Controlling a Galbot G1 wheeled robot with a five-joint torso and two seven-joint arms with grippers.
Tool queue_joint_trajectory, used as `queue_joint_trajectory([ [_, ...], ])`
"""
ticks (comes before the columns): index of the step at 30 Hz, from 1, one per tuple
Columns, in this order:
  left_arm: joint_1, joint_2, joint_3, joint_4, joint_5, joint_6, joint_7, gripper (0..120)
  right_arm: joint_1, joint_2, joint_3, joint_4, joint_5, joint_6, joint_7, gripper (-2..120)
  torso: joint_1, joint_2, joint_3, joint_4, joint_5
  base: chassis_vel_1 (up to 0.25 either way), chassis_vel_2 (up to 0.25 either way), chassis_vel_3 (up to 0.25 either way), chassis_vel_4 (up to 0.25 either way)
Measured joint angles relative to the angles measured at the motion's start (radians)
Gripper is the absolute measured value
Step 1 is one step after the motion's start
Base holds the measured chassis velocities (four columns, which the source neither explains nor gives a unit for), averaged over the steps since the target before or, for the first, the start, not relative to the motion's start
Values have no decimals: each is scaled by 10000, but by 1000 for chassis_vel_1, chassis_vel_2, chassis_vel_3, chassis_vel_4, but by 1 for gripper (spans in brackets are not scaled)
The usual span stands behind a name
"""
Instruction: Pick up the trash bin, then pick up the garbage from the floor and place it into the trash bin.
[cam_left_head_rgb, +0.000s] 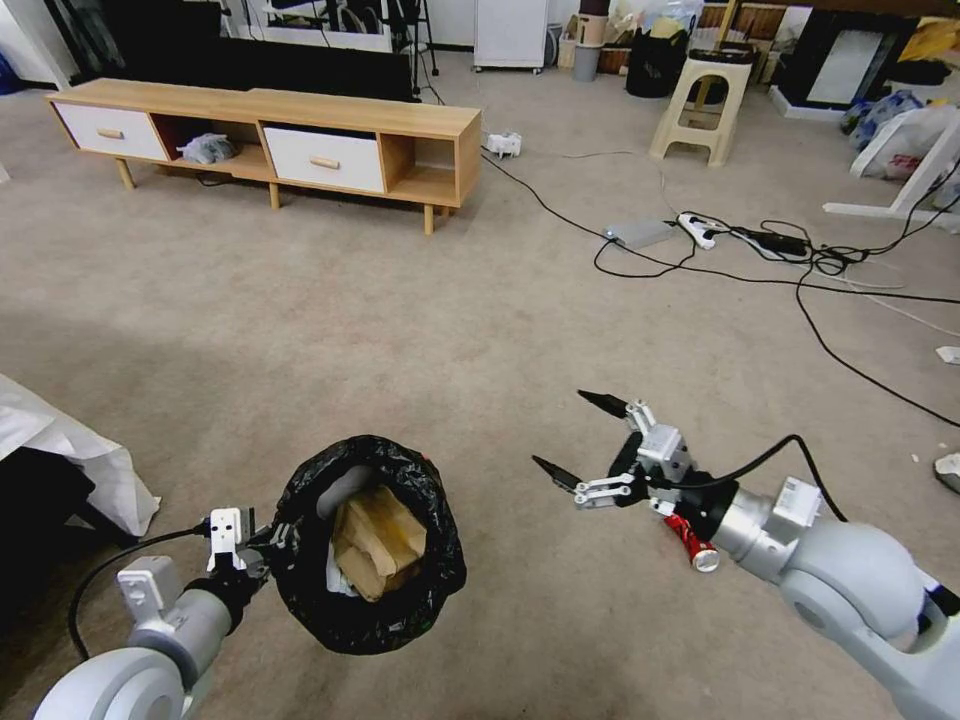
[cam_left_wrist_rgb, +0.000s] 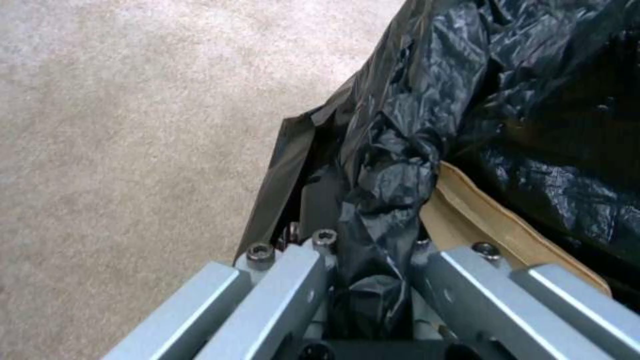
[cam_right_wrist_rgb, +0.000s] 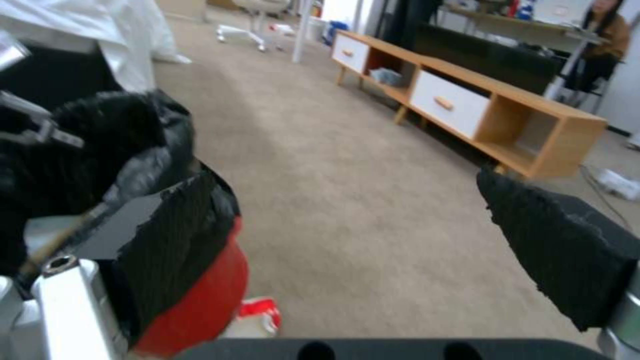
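Lower left of the head frame: bin carried, mouth up, ready to catch.

Down at lower left, left claw (cam_left_head_rgb: 262, 548) clamped on the bag-wrapped rim of the trash bin (cam_left_head_rgb: 370, 545), crinkled black liner pinched between the jaws in the left wrist view (cam_left_wrist_rgb: 380, 200), so bin hanging above the carpet with its opening tipped toward the head camera. Inside already: crumpled brown paper box (cam_left_head_rgb: 378, 542), likely dropped there as garbage. Over at lower right, right claw (cam_left_head_rgb: 580, 435) spread wide and holding nothing, black fingertips (cam_right_wrist_rgb: 567, 250) well apart, poised just beside the bin. Beneath that wrist, crushed red can (cam_left_head_rgb: 688, 540) lying on the floor, probably the next pickup; red side of the bin close under the near finger in the right wrist view (cam_right_wrist_rgb: 207, 295).
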Motion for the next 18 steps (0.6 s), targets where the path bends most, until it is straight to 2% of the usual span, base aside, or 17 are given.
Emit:
queue_joint_trajectory([
  [2, -164, 180, 99, 141, -118, 0, -14, 1, -570, 100, 563, -139, -186, 62, 23, 100, 0, 0, 0, 0, 0, 0, 0, 0, 0],
  [10, -460, 443, 335, 355, -287, 9, -17, 1, -1525, 392, 1540, -251, -348, 72, 320, 100, 0, 0, 0, 0, -1, 0, 0, 0, 0],
  [18, -633, 523, 638, 477, -307, 17, 29, 1, -2501, 924, 2455, -610, -588, 158, 620, 100, 0, 0, 0, -3, -1, 0, 0, 0, 0],
])
